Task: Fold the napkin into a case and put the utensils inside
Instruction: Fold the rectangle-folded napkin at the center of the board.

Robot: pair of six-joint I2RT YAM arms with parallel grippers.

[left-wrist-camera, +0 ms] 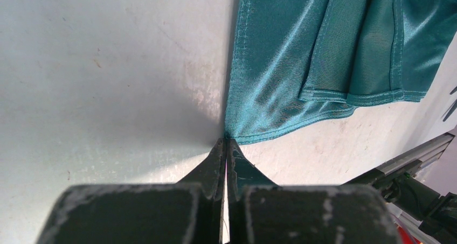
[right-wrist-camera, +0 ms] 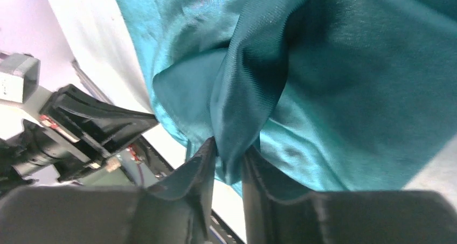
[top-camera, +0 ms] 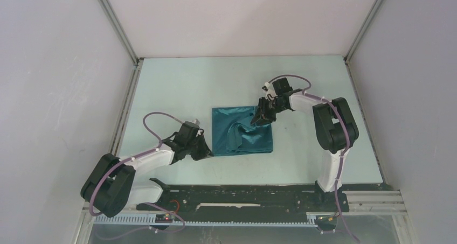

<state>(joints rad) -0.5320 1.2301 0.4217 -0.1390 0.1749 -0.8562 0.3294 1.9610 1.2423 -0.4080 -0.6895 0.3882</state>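
Observation:
The teal napkin (top-camera: 245, 139) lies partly folded and rumpled at the table's middle. In the left wrist view its hemmed layers (left-wrist-camera: 323, 55) overlap. My left gripper (top-camera: 209, 154) sits at the cloth's near-left corner. Its jaws (left-wrist-camera: 226, 141) are pressed together on the very tip of that corner. My right gripper (top-camera: 257, 121) is over the napkin's far-right part, and a raised fold of the satin (right-wrist-camera: 237, 120) hangs pinched between its two fingers (right-wrist-camera: 229, 152). The utensils are out of view.
A black rail (top-camera: 242, 193) runs along the near edge between the arm bases. Grey walls with metal posts (top-camera: 116, 26) close in the pale table (top-camera: 178, 88) on three sides.

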